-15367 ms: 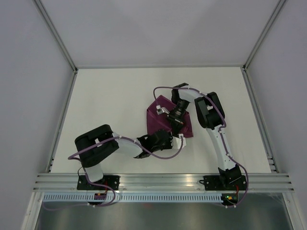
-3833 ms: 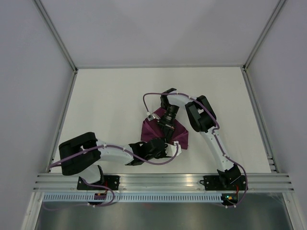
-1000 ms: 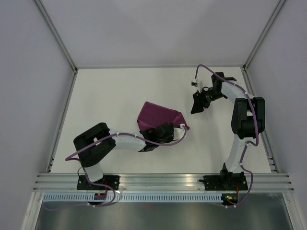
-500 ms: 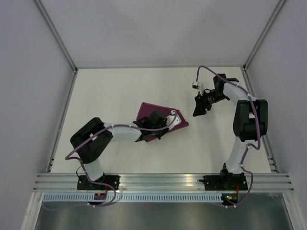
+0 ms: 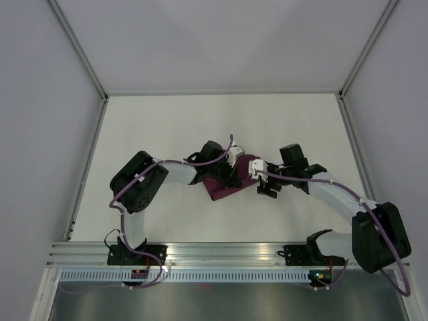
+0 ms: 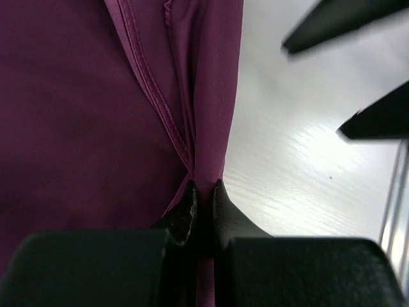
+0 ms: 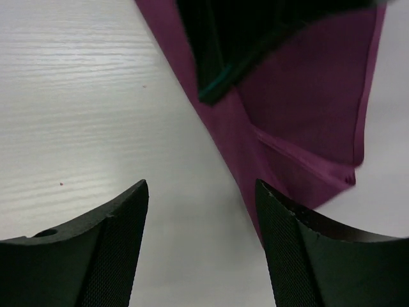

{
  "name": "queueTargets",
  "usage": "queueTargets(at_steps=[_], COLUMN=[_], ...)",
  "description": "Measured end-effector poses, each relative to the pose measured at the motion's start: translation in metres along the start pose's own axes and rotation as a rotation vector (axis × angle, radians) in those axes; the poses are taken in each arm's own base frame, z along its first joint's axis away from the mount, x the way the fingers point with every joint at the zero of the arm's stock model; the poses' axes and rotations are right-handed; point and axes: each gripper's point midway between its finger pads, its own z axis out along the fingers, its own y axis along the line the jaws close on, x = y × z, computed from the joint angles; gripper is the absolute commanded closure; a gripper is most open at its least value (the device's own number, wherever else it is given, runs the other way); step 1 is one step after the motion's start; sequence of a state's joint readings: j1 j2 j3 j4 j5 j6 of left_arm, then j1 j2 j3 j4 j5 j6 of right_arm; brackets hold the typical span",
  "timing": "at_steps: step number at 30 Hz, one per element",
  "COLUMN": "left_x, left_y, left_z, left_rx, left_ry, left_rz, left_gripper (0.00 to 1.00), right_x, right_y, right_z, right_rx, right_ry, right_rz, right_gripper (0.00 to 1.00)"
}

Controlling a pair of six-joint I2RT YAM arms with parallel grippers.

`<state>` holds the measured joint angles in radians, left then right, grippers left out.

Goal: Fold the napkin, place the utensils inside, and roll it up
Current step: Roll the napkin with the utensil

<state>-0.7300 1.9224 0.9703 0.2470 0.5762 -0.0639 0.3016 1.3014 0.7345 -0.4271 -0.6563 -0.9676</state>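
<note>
The napkin (image 5: 221, 189) lies bunched into a small magenta heap at the middle of the table. My left gripper (image 5: 229, 175) is over its near side. In the left wrist view the left gripper (image 6: 201, 187) is shut on a hemmed fold of the napkin (image 6: 89, 115). My right gripper (image 5: 263, 186) stands open just right of the cloth. In the right wrist view the right gripper (image 7: 200, 190) has bare table between its fingers, and the napkin (image 7: 307, 134) reaches its right finger. The utensils are out of view.
The white table (image 5: 167, 127) is bounded by grey walls on three sides and an aluminium rail (image 5: 227, 251) at the near edge. The left arm's black gripper body (image 7: 236, 38) shows at the top of the right wrist view.
The left gripper has shut on the napkin and dragged it away from the bases, bunching it smaller. The right arm has swung from the far right down to the napkin's right side.
</note>
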Motion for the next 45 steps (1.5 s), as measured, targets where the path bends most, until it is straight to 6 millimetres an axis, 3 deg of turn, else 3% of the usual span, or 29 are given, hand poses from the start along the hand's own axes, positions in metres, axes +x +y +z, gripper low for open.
queueTargets(at_steps=[3, 10, 14, 17, 21, 27, 31, 34, 38, 45], left_x=[0.003, 0.015, 0.022, 0.027, 0.031, 0.038, 0.039, 0.040, 0.041, 0.044], left_y=[-0.006, -0.024, -0.031, -0.034, -0.037, -0.042, -0.042, -0.041, -0.040, -0.040], left_z=[0.003, 0.004, 0.001, -0.001, -0.002, -0.006, -0.007, -0.009, -0.011, -0.016], left_rx=[0.077, 0.224, 0.278, 0.312, 0.356, 0.406, 0.433, 0.438, 0.435, 0.387], left_ry=[0.001, 0.040, 0.067, 0.089, 0.112, 0.155, 0.179, 0.188, 0.195, 0.205], left_rz=[-0.061, -0.176, -0.221, -0.256, -0.293, -0.341, -0.379, -0.397, -0.404, -0.385], left_gripper=[0.98, 0.98, 0.98, 0.98, 0.98, 0.98, 0.92, 0.87, 0.82, 0.76], right_x=[-0.004, -0.009, -0.006, -0.002, -0.006, -0.008, -0.007, -0.004, -0.005, -0.008], right_y=[0.029, 0.031, 0.045, 0.056, 0.057, 0.054, 0.058, 0.063, 0.064, 0.069], right_z=[0.022, 0.045, 0.056, 0.061, 0.063, 0.069, 0.072, 0.075, 0.077, 0.080], right_rx=[-0.012, 0.073, 0.078, 0.061, 0.080, 0.107, 0.091, 0.059, 0.007, -0.099], right_ry=[0.002, 0.003, 0.011, 0.021, 0.026, 0.033, 0.039, 0.048, 0.072, 0.113], right_rz=[-0.163, -0.365, -0.457, -0.499, -0.545, -0.609, -0.629, -0.633, -0.635, -0.621], right_gripper=[0.26, 0.26, 0.27, 0.27, 0.28, 0.36, 0.49, 0.66, 0.74, 0.80])
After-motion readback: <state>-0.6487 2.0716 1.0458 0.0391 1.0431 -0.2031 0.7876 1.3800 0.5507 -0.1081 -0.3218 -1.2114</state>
